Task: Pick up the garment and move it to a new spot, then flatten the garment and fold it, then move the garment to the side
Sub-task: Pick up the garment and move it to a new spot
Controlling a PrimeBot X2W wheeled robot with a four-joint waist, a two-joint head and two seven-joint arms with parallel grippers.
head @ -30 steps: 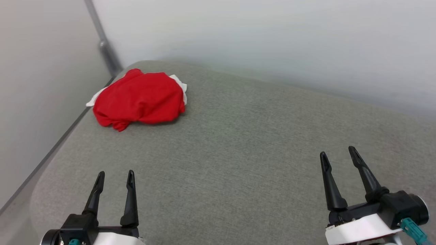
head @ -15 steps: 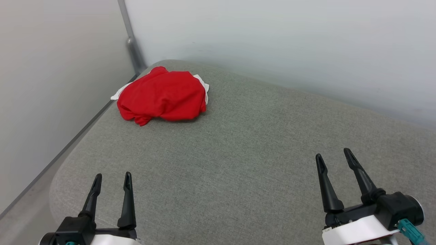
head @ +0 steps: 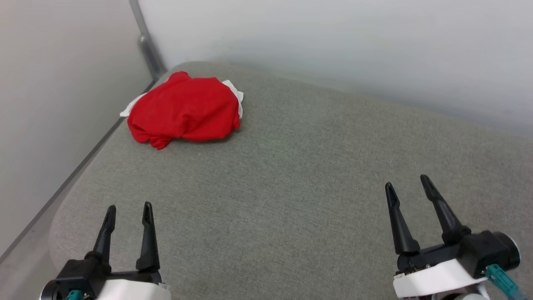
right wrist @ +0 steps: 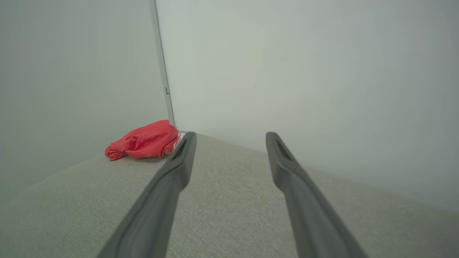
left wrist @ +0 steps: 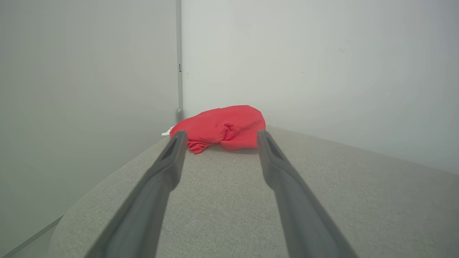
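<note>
The garment [head: 185, 110] is a crumpled red heap with white cloth peeking out at its back, lying at the far left corner of the grey fabric surface [head: 291, 175]. It also lies straight ahead between the fingers in the left wrist view as the garment [left wrist: 220, 127], and off to the left in the right wrist view as the garment [right wrist: 145, 140]. My left gripper [head: 128, 208] hovers open at the lower left, well short of it. At the lower right, my right gripper [head: 408, 186] is open too, with nothing between its fingers.
Pale walls [head: 333, 50] close in behind and to the left of the surface, meeting at a grey corner post [head: 145, 46]. The surface's rounded left edge [head: 62, 216] drops off toward the left wall.
The head camera has swung, so the whole picture shifted right, then partly back left and up. Both grippers stay open and low; the garment lies as before.
</note>
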